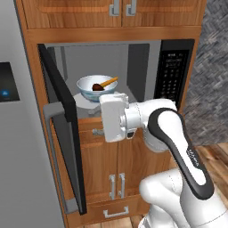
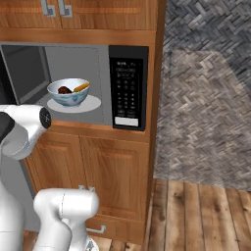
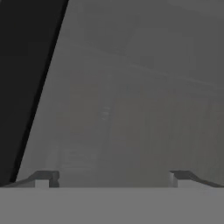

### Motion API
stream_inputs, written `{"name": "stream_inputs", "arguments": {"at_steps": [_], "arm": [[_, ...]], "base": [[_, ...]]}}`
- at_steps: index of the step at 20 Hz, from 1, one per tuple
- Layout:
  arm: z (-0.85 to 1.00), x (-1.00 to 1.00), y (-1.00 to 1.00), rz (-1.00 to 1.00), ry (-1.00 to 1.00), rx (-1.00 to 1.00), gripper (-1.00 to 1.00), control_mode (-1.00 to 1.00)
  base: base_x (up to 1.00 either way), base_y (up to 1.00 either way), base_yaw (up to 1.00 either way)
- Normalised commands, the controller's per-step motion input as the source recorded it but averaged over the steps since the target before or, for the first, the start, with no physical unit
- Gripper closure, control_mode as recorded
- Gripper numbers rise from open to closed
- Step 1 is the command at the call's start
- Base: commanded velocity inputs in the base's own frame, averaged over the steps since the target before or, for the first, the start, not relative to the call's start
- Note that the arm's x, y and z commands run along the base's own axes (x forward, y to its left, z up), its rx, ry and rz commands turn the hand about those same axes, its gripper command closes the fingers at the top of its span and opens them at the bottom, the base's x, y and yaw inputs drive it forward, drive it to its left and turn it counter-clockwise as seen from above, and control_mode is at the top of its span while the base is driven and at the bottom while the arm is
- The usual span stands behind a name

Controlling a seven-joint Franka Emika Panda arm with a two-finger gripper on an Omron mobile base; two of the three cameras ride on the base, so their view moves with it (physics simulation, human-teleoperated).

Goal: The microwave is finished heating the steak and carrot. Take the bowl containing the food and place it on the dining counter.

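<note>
Microwave [image 1: 133, 67] built into wooden cabinet, door [image 1: 62, 133] swung wide open to left. Flat white plate [image 2: 93, 104] on grey interior floor. Bowl [image 2: 68, 93] upright on plate, inside cavity. Carrot [image 1: 108, 82] leaning on bowl rim, steak [image 1: 96, 87] beside it inside bowl. Gripper [image 3: 113, 177] fingers spread apart, holding nothing, facing grey door glass at close range.

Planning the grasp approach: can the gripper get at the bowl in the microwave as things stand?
Probably yes. The microwave door is swung fully open, and the bowl sits on the plate near the front with nothing before it. The gripper is open, facing the door glass, so it must turn first.
</note>
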Motion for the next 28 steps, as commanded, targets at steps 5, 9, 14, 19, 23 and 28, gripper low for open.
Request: {"name": "stream_inputs", "arguments": {"at_steps": [5, 9, 14, 19, 23, 28], "arm": [[0.3, 0.32, -1.0, -0.34, 0.03, -0.07, -1.0, -1.0], [0.42, 0.25, -1.0, -0.43, 0.16, -0.08, -1.0, -1.0], [0.24, 0.5, -0.98, -0.45, 0.34, -0.18, -1.0, -1.0], [-0.02, 0.92, -0.48, -0.3, 0.37, -0.21, -1.0, -1.0], [-0.08, 0.17, -0.03, 0.0, 0.03, 0.0, -1.0, -1.0], [-0.51, 0.96, 0.02, 0.04, 0.01, -0.02, -1.0, -1.0]], "base": [[0.0, 0.0, 0.0], [0.0, 0.0, 0.0], [0.0, 0.0, 0.0], [0.0, 0.0, 0.0], [0.0, 0.0, 0.0], [0.0, 0.0, 0.0]]}}
